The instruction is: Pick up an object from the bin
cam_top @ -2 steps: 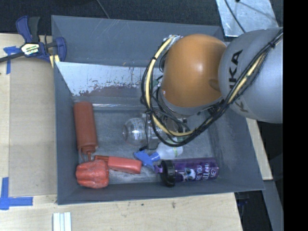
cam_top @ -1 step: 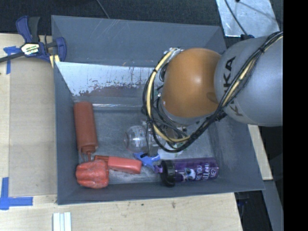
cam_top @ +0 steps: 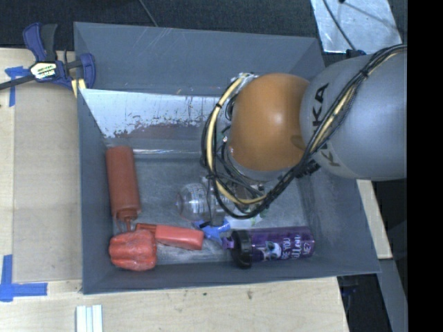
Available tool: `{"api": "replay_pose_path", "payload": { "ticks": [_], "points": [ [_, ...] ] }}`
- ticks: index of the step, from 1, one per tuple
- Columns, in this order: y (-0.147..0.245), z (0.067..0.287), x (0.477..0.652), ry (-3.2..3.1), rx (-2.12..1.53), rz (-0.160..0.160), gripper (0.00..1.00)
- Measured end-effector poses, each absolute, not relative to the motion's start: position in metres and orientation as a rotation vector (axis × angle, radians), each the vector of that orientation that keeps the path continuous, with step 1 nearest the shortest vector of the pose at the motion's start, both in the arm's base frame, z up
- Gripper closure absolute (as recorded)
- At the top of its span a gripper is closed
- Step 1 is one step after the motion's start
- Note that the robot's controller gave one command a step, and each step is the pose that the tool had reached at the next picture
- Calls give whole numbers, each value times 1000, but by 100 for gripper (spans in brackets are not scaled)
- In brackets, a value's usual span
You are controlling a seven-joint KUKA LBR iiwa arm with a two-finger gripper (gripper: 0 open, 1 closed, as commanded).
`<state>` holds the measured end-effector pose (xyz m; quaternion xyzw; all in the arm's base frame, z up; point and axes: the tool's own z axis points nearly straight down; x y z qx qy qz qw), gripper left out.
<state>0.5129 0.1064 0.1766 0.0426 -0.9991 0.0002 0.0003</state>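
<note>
Gripper (cam_top: 223,198) sits mid-bin under the orange wrist cover; can't tell if it's open or closed. Clear plastic piece (cam_top: 192,200) just beside it, bin centre: likely light, slick, crushable. Best gripped gently across its middle.

A grey bin (cam_top: 95,185) holds a red-brown cylinder (cam_top: 122,180) at left, a red lump (cam_top: 135,250) and orange stick (cam_top: 178,236) in front, a clear piece (cam_top: 192,200) mid-floor, and a purple bottle (cam_top: 277,244) lying front right.
</note>
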Motion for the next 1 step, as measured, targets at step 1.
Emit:
{"api": "replay_pose_path", "payload": {
  "ticks": [1],
  "points": [
    [103,255,501,-3141,129,0,100]
  ]
}}
